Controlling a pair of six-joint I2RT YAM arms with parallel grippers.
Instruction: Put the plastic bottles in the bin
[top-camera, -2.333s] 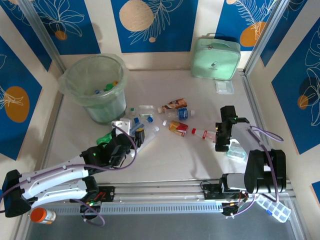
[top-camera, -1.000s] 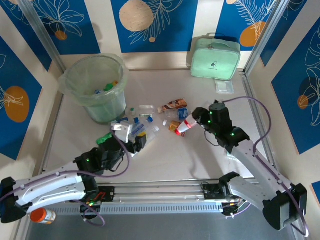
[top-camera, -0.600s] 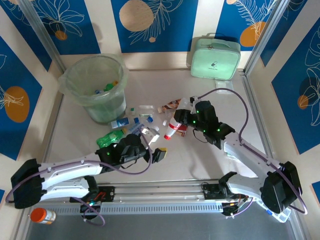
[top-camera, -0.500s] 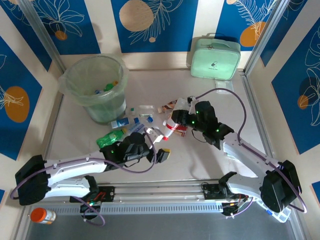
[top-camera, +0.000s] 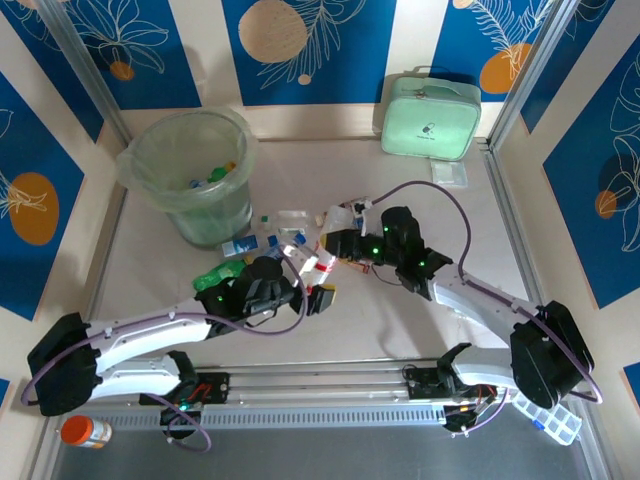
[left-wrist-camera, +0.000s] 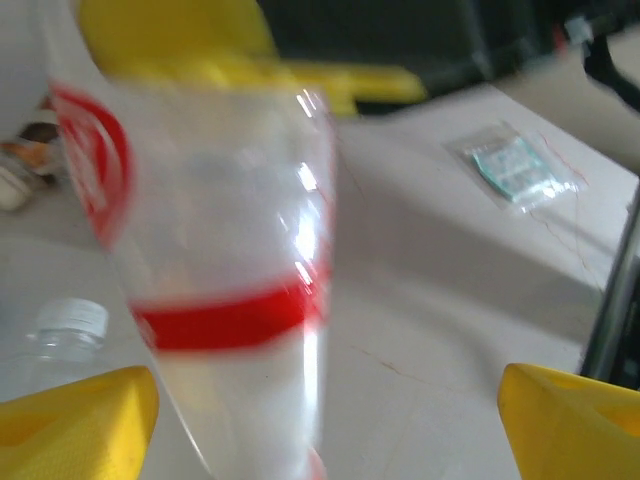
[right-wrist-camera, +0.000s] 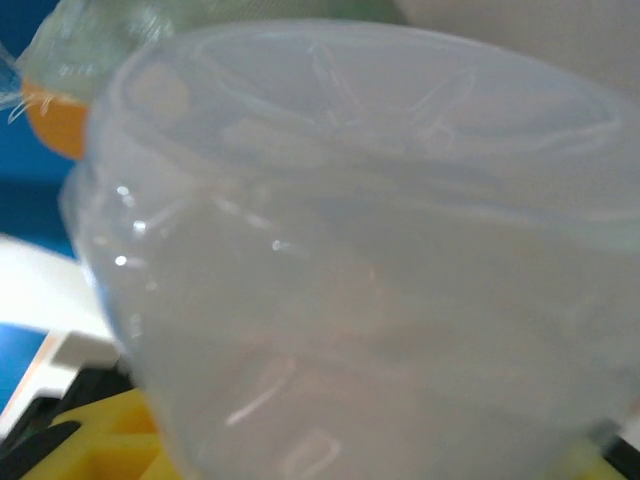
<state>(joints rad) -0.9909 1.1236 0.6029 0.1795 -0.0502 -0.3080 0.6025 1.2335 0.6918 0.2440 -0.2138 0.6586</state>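
My right gripper (top-camera: 338, 244) is shut on a clear red-labelled plastic bottle (top-camera: 318, 263), held over the table's middle with its far end pointing at my left gripper (top-camera: 318, 288). In the left wrist view that bottle (left-wrist-camera: 215, 250) stands blurred between my wide-open yellow fingertips (left-wrist-camera: 80, 420), close to the left one. The right wrist view has the bottle's clear base (right-wrist-camera: 350, 250) pressed up against the lens, with a yellow finger (right-wrist-camera: 95, 440) beside it. More plastic bottles (top-camera: 272, 238) lie beside the bin (top-camera: 215, 215), among them a green one (top-camera: 213, 277). The bin holds a few bottles.
A mint-green zippered case (top-camera: 432, 115) stands at the back right with a small clear packet (top-camera: 449, 172) in front of it. An orange-capped jar (top-camera: 85, 432) lies near the left base. Aluminium rails border the table's left and right sides.
My right gripper has carried the red-labelled bottle leftward to the table's middle. My left arm has swung right to meet it, its jaws widening around the bottle's end.
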